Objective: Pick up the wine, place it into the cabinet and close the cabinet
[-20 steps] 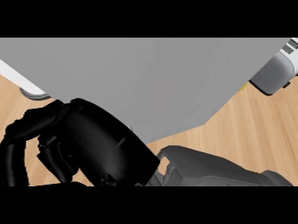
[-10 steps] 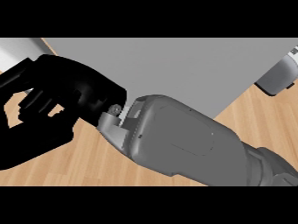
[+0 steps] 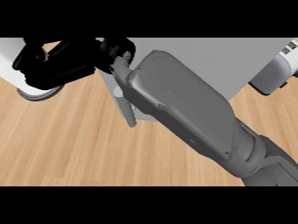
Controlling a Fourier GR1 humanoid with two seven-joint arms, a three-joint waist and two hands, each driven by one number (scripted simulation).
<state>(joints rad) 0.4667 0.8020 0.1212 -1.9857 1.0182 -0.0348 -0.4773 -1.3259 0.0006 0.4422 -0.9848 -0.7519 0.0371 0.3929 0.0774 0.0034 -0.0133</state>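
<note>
At upper left, the right hand (image 3: 60, 65) hangs over the cabinet (image 3: 196, 57) edge, fingers curled; whether they pinch anything cannot be told. The wine is hidden. A toaster (image 3: 280, 70) stands at right.

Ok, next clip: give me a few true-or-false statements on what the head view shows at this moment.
1. A grey forearm crosses the view from the lower right to the upper left. True.
2. Both hands show. False: only the right hand shows, at the upper left.
3. A wine bottle stands in plain sight on the wooden counter. False: no bottle shows anywhere.
4. A white appliance sits near the right edge. True.
</note>
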